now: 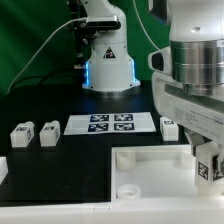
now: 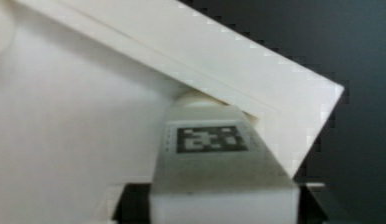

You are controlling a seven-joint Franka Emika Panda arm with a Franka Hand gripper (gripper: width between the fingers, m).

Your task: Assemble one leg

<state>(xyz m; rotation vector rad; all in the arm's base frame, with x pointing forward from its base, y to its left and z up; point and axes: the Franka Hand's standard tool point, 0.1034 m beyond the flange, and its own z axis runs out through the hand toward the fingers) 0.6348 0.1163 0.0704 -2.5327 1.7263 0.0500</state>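
My gripper point(image 1: 207, 165) is shut on a leg point(image 1: 209, 168), a small white post with a black-and-white tag. It holds the leg over the large white square tray part point(image 1: 140, 170), at the tray's corner on the exterior view's right. In the wrist view the leg point(image 2: 211, 150) sits between my two dark fingers point(image 2: 137, 203), with its far end at the corner of the tray's raised rim point(image 2: 261, 80). I cannot tell whether the leg touches the tray. Two more legs point(image 1: 22, 133) point(image 1: 49, 131) lie at the exterior view's left, and a third point(image 1: 170, 127) lies beside the marker board.
The marker board point(image 1: 110, 123) lies flat behind the tray. The robot base point(image 1: 108, 60) stands at the back with cables round it. A white part point(image 1: 3, 170) shows at the exterior view's left edge. The table is black.
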